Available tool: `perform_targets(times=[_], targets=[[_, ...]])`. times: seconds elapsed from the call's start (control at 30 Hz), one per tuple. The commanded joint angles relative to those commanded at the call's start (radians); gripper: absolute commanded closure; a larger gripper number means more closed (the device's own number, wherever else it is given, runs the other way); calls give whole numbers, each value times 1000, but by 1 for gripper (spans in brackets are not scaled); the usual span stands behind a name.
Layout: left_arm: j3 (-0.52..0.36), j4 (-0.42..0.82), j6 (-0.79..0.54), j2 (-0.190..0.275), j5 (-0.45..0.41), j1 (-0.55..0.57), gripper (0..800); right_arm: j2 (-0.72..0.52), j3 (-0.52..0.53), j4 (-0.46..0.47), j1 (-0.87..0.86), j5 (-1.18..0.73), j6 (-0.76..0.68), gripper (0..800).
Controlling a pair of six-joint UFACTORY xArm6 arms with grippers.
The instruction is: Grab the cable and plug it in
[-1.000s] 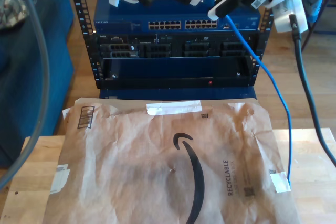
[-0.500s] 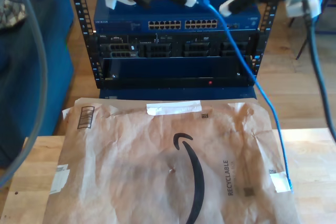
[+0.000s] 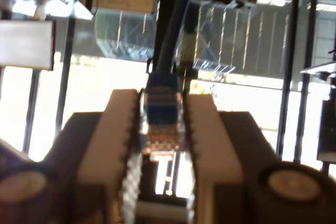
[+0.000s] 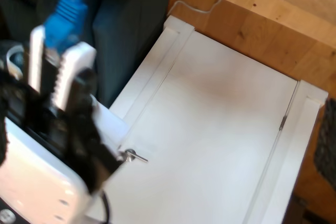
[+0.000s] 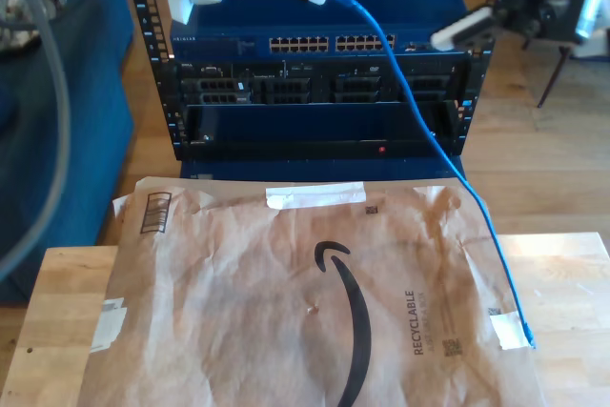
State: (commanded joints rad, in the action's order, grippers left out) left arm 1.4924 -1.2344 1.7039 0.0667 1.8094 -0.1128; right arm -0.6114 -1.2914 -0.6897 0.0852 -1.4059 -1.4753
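A black equipment rack (image 5: 319,102) stands on a light wooden floor (image 5: 534,159), holding a blue switch (image 5: 324,43) above dark server units (image 5: 324,88). In front of the rack, a pale wooden table (image 5: 62,331) is covered by a creased brown paper mailer (image 5: 286,302) (printed with a curved arrow and the word RECYCLABLE). Beside the rack, at the exterior view's left, sits blue upholstered furniture (image 5: 67,140). The first wrist view looks toward bright windows (image 3: 247,93) with dark vertical bars
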Motion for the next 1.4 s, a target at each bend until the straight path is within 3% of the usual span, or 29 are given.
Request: perform_targets(times=[0.4, 0.63, 0.8, 0.97, 1.07, 1.13, 1.4], targets=[[46, -75, 98, -49, 170, -26, 798, -103, 127, 2, 38, 367, 2, 1], [49, -170, 141, -78, 213, -55, 795, -117, 157, 0, 135, 414, 17, 1], [48, -250, 181, -132, 230, -83, 795, -118, 238, 0, 270, 535, 64, 1], [48, -287, 213, -161, 269, -97, 795, -120, 293, 3, 338, 698, 169, 63], [48, -313, 230, -180, 307, -97, 794, -120, 305, 3, 356, 709, 169, 54], [48, -316, 236, -181, 313, -97, 794, -127, 319, 2, 356, 723, 169, 1], [46, -368, 262, -212, 374, -95, 786, -138, 370, 2, 420, 844, 216, 3]])
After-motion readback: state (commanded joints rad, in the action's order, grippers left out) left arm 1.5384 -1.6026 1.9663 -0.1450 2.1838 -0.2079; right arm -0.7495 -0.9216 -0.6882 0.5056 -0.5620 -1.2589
